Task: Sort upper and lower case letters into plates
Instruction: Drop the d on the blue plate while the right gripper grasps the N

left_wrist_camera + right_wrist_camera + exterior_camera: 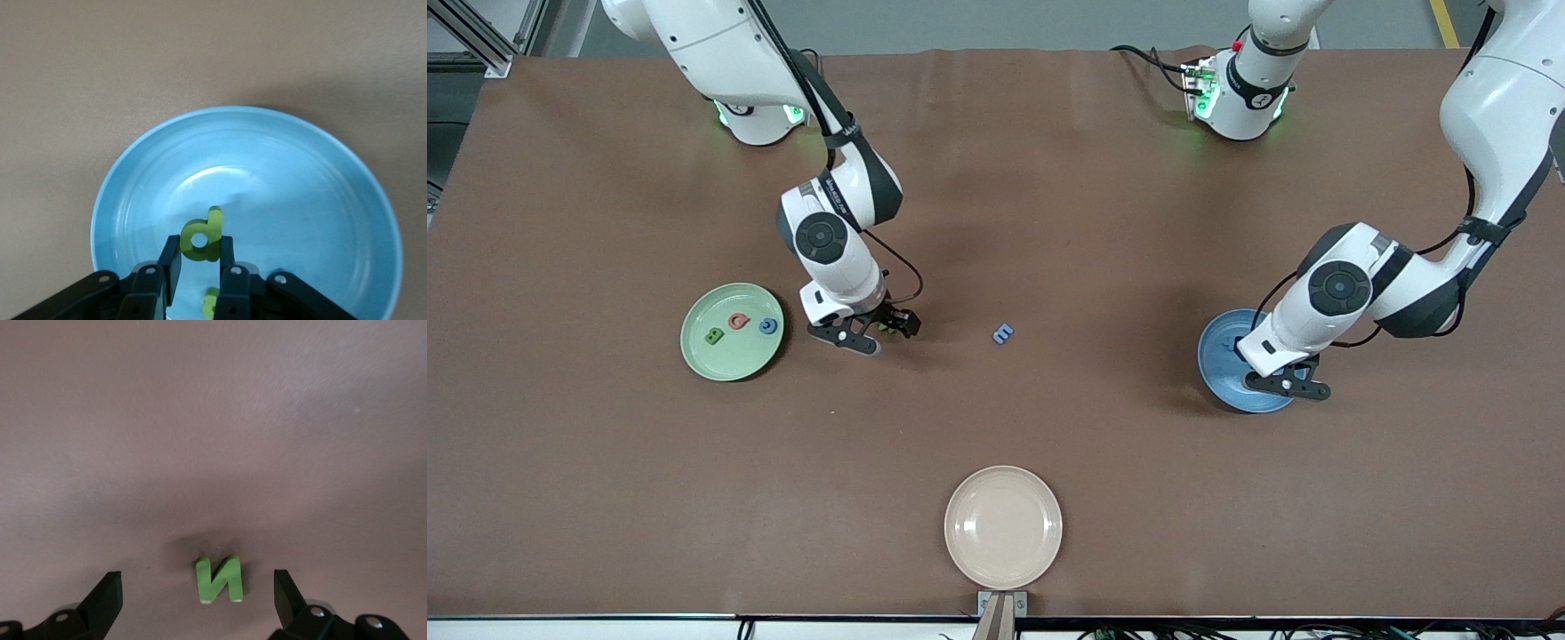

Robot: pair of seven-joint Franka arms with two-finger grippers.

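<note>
Over the blue plate (pixel 1221 357) (pixel 300 173), toward the left arm's end of the table, my left gripper (pixel 1288 384) (pixel 200 245) is shut on a green lowercase "d" (pixel 202 237), held just above the plate's floor. Another bit of green (pixel 212 304) shows below the fingers. My right gripper (pixel 882 331) (pixel 195 583) hangs low and open beside the pale green plate (pixel 732 364). A green "N" (pixel 220 579) lies flat on the table between its fingers. That plate holds a green letter (pixel 714 336), a red one (pixel 737 321) and a blue one (pixel 768 326).
A small blue letter (pixel 1003 333) lies on the brown table midway between the two grippers. A cream-beige plate (pixel 1003 526) sits at the table edge nearest the front camera.
</note>
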